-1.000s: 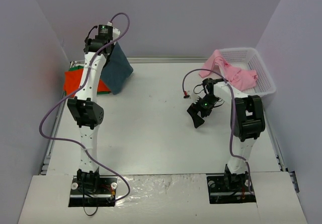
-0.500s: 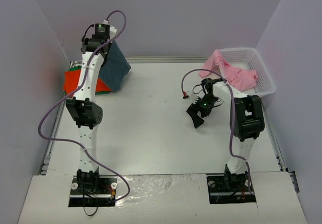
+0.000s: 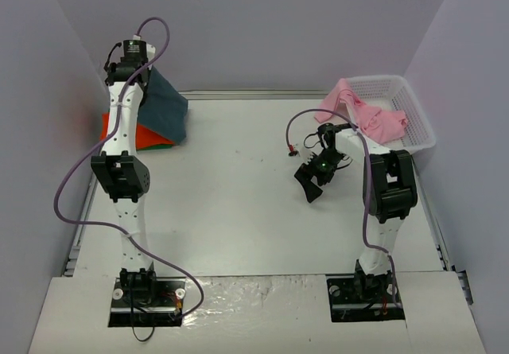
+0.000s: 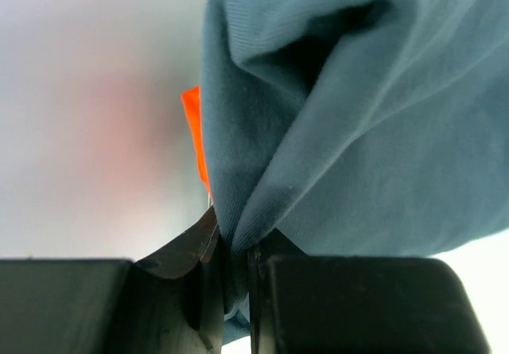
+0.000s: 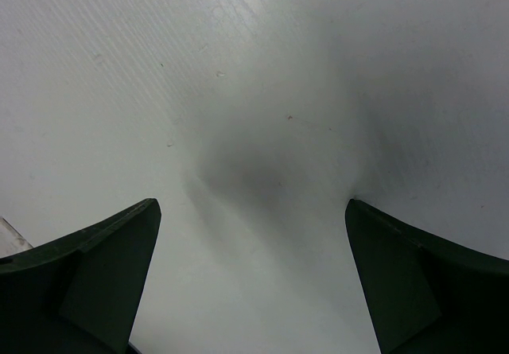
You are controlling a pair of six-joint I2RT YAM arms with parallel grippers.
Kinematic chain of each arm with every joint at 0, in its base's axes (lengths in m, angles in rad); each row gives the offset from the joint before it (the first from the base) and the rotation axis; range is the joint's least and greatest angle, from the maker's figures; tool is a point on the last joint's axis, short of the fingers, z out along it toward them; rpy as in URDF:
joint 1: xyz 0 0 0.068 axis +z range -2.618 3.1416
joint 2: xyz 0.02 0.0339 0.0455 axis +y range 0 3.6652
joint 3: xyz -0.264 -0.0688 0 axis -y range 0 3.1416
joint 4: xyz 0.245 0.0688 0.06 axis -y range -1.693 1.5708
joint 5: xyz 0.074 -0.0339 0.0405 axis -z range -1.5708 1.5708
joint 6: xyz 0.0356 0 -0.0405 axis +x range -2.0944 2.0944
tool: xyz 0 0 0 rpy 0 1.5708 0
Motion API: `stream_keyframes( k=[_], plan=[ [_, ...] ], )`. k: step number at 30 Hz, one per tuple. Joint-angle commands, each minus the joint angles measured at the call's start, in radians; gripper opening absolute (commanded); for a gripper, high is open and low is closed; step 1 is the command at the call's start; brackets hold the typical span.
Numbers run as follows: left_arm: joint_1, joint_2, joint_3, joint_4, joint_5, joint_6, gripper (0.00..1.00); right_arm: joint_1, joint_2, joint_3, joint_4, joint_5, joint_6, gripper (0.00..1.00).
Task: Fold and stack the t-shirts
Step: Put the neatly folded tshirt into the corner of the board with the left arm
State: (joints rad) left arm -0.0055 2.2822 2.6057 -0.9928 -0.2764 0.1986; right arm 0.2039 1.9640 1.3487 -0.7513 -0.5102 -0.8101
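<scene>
The slate-blue t-shirt (image 3: 165, 109) hangs at the table's (image 3: 231, 203) far left corner, pinched between the closed fingers of the left gripper (image 4: 231, 252). Its lower edge is over the orange-red t-shirt (image 3: 145, 138). The pink t-shirt (image 3: 367, 112) drapes over the white basket (image 3: 420, 123) at far right. The right gripper (image 5: 250, 207) hovers mid-table, jaws wide.
</scene>
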Motion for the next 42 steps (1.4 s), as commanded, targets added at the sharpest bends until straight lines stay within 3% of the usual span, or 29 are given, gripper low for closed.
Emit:
stream_keyframes(
  k=[1,12,23,24,26,29,36,42],
  plan=[
    [0.039,-0.104,-0.005,0.048,-0.018,-0.013,0.02,0.009,0.079,-0.023,-0.031,0.022,0.000,1.00],
    [0.075,-0.161,-0.255,0.180,-0.014,0.009,0.02,0.012,0.101,-0.028,-0.031,0.041,0.006,1.00],
    [0.098,-0.141,-0.282,0.292,-0.081,0.094,0.04,0.012,0.130,-0.031,-0.033,0.052,0.008,1.00],
    [0.099,-0.138,-0.283,0.301,-0.102,0.110,0.12,0.012,0.134,-0.031,-0.033,0.053,0.009,1.00],
    [0.102,-0.125,-0.295,0.316,-0.136,0.127,0.48,0.012,0.145,-0.031,-0.033,0.058,0.011,1.00],
    [0.107,-0.122,-0.343,0.355,-0.210,0.159,0.61,0.012,0.156,-0.033,-0.033,0.064,0.014,1.00],
    [0.130,-0.191,-0.476,0.473,-0.293,0.193,0.72,0.014,0.145,-0.036,-0.034,0.067,0.015,1.00],
    [0.130,-0.308,-0.565,0.404,-0.196,0.122,0.81,0.011,0.107,-0.037,-0.034,0.062,0.011,1.00]
  ],
)
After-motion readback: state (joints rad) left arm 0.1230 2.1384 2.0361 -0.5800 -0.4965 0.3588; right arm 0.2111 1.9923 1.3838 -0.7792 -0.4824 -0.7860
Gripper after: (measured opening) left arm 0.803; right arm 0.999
